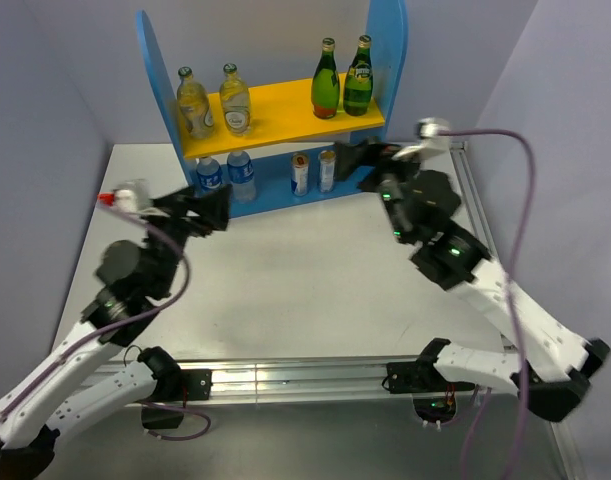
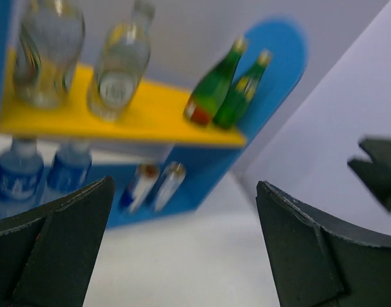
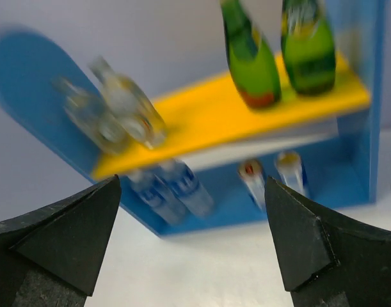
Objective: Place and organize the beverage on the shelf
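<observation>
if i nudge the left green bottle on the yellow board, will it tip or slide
Probably tips: the green bottle is tall on a narrow base. It looks like glass, so likely slippery, and breakable off the yellow board.

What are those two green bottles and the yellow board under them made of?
Green bottles: probably glass, glossy and translucent, with gold-coloured caps. Yellow board: smooth, evenly coloured, fairly matte; painted wood or plastic, the look leaves it open.

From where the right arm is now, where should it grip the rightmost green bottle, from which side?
Probably its neck, from the open front: the rightmost green bottle stands upright, with the blue side panel close on one side and the other green bottle on the other.
</observation>
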`<state>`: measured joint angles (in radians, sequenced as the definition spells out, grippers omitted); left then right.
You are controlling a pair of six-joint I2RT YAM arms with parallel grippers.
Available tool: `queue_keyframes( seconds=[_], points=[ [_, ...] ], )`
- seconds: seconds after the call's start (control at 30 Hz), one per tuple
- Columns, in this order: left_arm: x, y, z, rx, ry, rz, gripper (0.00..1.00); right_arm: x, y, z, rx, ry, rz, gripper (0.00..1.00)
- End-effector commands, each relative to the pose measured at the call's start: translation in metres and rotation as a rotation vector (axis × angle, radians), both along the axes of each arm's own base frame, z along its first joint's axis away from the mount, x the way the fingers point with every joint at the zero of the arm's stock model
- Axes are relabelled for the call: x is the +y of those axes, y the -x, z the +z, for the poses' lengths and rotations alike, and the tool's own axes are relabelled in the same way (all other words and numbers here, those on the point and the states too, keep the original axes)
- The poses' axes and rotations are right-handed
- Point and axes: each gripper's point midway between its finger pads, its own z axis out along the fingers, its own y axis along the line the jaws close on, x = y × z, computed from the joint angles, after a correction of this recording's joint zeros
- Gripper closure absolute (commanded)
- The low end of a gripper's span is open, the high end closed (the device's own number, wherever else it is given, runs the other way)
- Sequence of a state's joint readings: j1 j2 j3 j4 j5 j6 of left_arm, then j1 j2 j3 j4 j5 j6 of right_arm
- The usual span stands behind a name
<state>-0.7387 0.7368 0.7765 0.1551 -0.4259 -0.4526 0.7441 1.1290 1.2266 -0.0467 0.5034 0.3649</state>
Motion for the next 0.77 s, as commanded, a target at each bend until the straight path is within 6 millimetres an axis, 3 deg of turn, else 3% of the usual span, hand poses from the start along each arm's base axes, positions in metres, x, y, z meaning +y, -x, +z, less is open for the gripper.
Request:
queue_keyframes(
  seconds=[0.0, 0.17, 0.33, 0.53, 0.73],
  points=[
    [0.029, 0.008, 0.024, 0.004, -0.033, 0.098, 0.01, -0.025, 0.030, 0.021, -0.003, 0.039, 0.016, 0.00],
    [0.018, 0.008, 0.020, 0.028, -0.045, 0.051, 0.01, -0.045, 0.059, 0.046, -0.024, 0.015, 0.037, 0.00],
    [0.016, 0.010, 0.022, 0.025, -0.034, 0.034, 0.01, -0.061, 0.078, 0.056, -0.042, -0.017, 0.041, 0.00],
    [0.017, 0.012, 0.025, 0.024, -0.026, 0.032, 0.01, -0.068, 0.088, 0.059, -0.051, -0.036, 0.052, 0.00],
    [0.018, 0.010, 0.021, 0.040, -0.042, 0.046, 0.01, -0.063, 0.081, 0.047, -0.016, 0.001, 0.043, 0.00]
  ],
)
